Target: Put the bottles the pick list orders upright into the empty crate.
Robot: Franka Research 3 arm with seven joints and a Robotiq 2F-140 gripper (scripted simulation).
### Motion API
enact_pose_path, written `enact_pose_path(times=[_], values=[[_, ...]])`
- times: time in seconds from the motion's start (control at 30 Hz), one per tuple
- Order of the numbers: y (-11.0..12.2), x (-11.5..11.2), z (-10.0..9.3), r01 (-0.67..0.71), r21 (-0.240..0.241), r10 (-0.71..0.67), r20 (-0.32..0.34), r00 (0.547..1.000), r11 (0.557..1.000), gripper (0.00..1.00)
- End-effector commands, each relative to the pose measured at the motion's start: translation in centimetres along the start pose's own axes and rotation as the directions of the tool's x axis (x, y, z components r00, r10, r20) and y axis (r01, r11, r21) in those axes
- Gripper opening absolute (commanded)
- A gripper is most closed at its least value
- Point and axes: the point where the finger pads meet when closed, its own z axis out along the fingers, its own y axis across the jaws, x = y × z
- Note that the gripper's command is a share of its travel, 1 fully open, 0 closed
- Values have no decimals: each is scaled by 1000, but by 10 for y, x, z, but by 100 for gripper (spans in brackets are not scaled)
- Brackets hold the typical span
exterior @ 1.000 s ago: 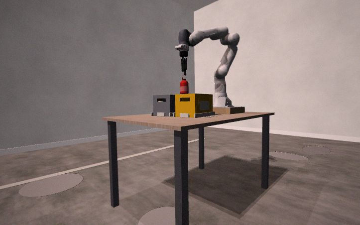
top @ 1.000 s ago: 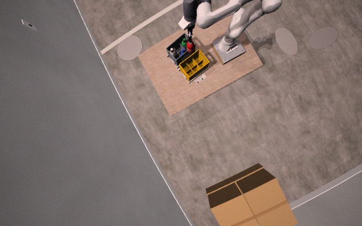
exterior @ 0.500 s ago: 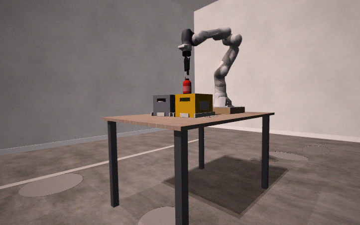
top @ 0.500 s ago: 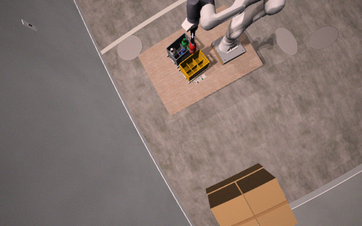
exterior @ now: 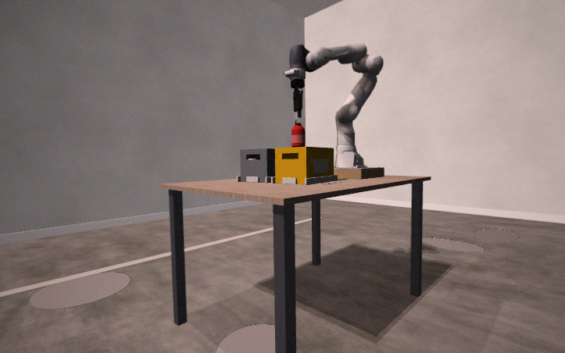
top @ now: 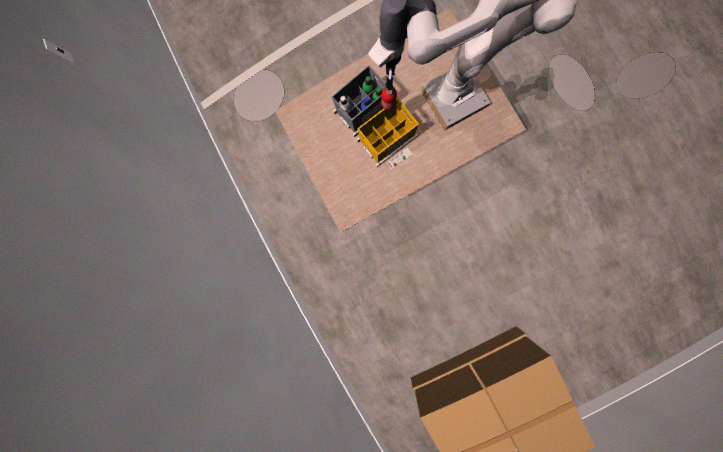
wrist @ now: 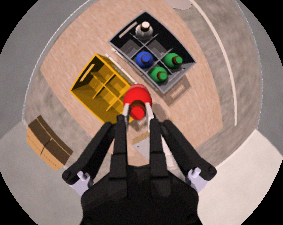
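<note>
My gripper (top: 390,86) (exterior: 297,119) (wrist: 137,108) is shut on the neck of a red bottle (top: 388,99) (exterior: 298,136) (wrist: 136,94), which hangs upright above the edge of the yellow crate (top: 379,152) (exterior: 291,169) (wrist: 80,95). The compartments of the yellow crate that show hold no bottle. The grey crate (top: 359,122) (exterior: 256,169) (wrist: 173,84) holds a white bottle (top: 344,101) (wrist: 145,28), a blue bottle (top: 365,103) (wrist: 144,59) and two green bottles (top: 368,84) (top: 377,93) (wrist: 174,60) (wrist: 159,75). The pick list (top: 399,158) lies beside the yellow crate, with small red and green marks; its lines are too small to read.
Both crates stand side by side on the wooden table (top: 341,196) (exterior: 231,189) (wrist: 61,60), with low pale brackets around their bases. The robot's base (top: 459,106) (exterior: 357,172) stands near the crates. A large cardboard box (top: 499,393) (wrist: 47,144) is on the floor, away from the table.
</note>
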Motion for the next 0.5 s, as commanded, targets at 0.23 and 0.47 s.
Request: enact_pose_path(times=[0.23, 0.47], values=[[-10, -15, -3, -10, 3, 10, -4, 1000, 1000, 0], [-16, -28, -3, -10, 3, 10, -4, 1000, 1000, 0]])
